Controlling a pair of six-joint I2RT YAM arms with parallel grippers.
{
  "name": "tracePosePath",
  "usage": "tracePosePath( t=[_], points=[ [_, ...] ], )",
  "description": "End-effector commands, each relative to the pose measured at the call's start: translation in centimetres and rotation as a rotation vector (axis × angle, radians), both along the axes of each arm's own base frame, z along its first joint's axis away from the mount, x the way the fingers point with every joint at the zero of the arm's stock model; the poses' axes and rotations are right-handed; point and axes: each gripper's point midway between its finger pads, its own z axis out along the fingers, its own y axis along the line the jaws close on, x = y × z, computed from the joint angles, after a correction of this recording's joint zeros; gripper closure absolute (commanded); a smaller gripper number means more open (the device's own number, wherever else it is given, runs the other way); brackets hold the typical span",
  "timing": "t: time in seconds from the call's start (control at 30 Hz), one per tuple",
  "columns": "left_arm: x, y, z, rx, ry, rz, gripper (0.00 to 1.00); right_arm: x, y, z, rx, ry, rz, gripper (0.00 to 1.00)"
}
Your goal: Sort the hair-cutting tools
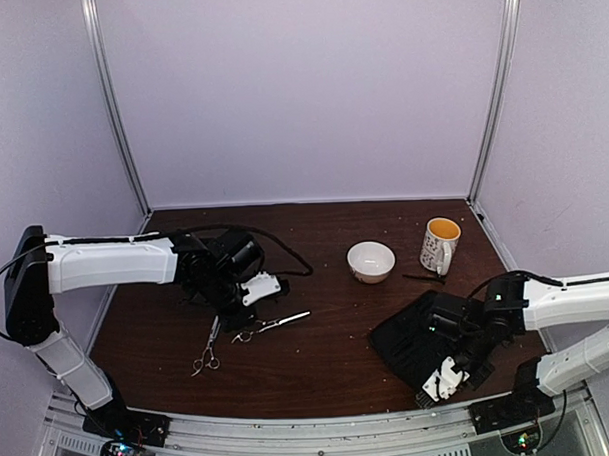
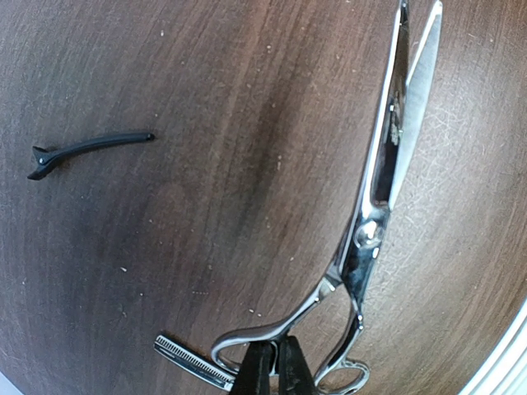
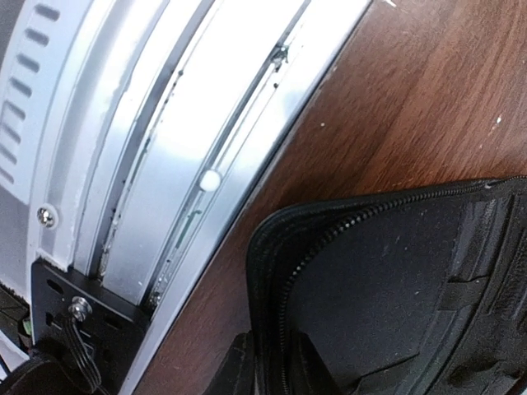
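Note:
One pair of silver scissors (image 2: 387,164) (image 1: 280,321) is held up above the dark wooden table. My left gripper (image 2: 274,369) (image 1: 234,321) is shut on the rim of its ringed handle. The toothed blade tip of a second pair of scissors (image 2: 188,360) (image 1: 207,348) shows beside the fingers. A thin black clip (image 2: 86,150) lies apart to the left in the left wrist view. Another thin black piece (image 1: 423,278) lies by the mug. My right gripper (image 3: 272,366) (image 1: 440,381) is closing over the zippered edge of the black case (image 3: 395,288) (image 1: 413,334), near the table's front edge.
A white bowl (image 1: 371,261) and a white mug with a yellow inside (image 1: 440,243) stand at the back right. The metal frame rail (image 3: 165,148) runs right beside the case corner. White walls close the table on three sides.

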Motion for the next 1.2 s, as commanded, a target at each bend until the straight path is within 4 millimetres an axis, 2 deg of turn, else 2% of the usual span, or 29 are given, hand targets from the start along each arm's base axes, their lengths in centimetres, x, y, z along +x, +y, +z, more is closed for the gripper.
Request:
tracePosePath(
  t=[0.0,0.17,0.37,0.5,0.67,0.97,1.07,1.17],
  points=[
    [0.6,-0.5,2.0,-0.047,-0.026,-0.002,1.0,0.1,1.1,-0.7,0.024,0.001,-0.027,0.92],
    [0.5,-0.2,3.1,-0.055,-0.036,0.011,1.0,-0.2,3.9,-0.3,0.085,0.025,-0.031,0.99],
    [-0.4,0.6,4.2,-0.054,-0.006,0.052,1.0,-3.3,9.2,0.8,0.145,0.167,-0.008,1.0],
    [-0.9,1.1,5.1,-0.075,-0.009,0.075,1.0,-4.0,13.0,0.6,0.193,0.192,-0.04,1.0],
    [-1.3,1.8,6.4,-0.1,-0.034,0.081,1.0,-3.2,15.6,-0.7,0.154,0.112,0.006,1.0],
    [-1.3,2.9,6.4,-0.065,-0.052,0.108,1.0,-0.7,20.5,0.4,0.22,0.0,0.126,1.0],
    [-1.4,2.8,6.7,-0.07,-0.047,0.104,1.0,-0.5,21.2,0.8,0.233,0.0,0.103,0.9],
    [-1.6,2.3,6.8,-0.083,-0.028,0.094,1.0,-0.8,20.4,2.4,0.251,0.006,0.074,0.78]
  ],
)
